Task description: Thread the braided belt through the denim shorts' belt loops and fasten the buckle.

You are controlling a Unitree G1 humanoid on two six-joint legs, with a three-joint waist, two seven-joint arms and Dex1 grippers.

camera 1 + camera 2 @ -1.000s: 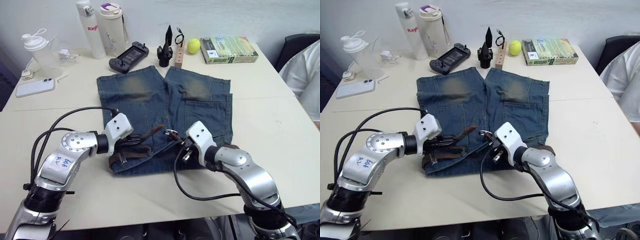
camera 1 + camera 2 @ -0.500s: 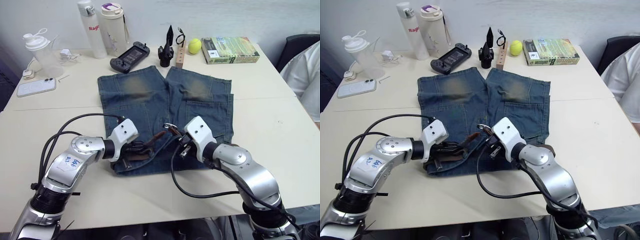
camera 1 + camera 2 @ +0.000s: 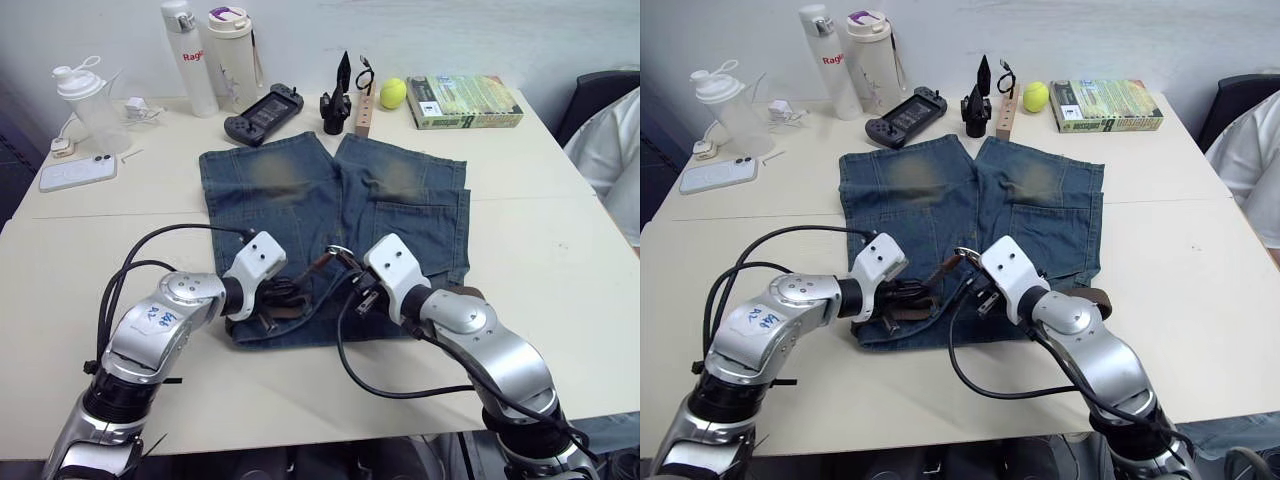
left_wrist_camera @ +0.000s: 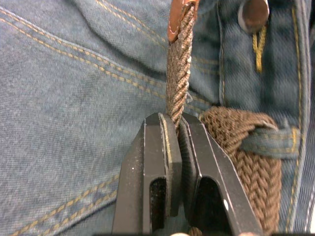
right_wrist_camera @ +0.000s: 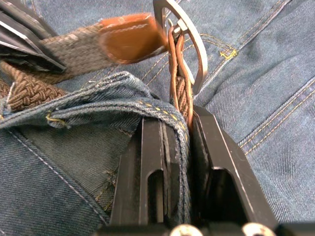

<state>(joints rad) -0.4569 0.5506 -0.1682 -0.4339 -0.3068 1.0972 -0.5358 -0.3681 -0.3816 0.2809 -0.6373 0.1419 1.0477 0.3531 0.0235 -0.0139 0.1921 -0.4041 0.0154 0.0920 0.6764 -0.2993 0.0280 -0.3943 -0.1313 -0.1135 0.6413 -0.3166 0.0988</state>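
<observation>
The denim shorts (image 3: pixel 330 190) lie flat on the table, waistband toward me. The braided belt (image 4: pixel 178 64) runs along the waistband and under a belt loop (image 4: pixel 266 140). My left gripper (image 3: pixel 283 297) is shut on the belt's free end a little behind its orange leather tip (image 5: pixel 130 39). That tip reaches the silver buckle (image 5: pixel 197 44); whether it passes through, I cannot tell. My right gripper (image 3: pixel 352 290) is shut on the belt just behind the buckle, with a fold of waistband also pinched. The two grippers nearly meet at the waistband's middle.
Along the far table edge stand two bottles (image 3: pixel 205 55), a shaker cup (image 3: pixel 85 95), a game controller (image 3: pixel 262 108), a black tool stand (image 3: pixel 338 95), a tennis ball (image 3: pixel 392 92) and a book (image 3: pixel 468 100). A phone (image 3: pixel 77 172) lies far left. A person sits at the right edge (image 3: pixel 612 150).
My left gripper has come down slightly, keeping the belt's free end near the buckle. My right gripper has raised the buckle slightly and shifted left.
</observation>
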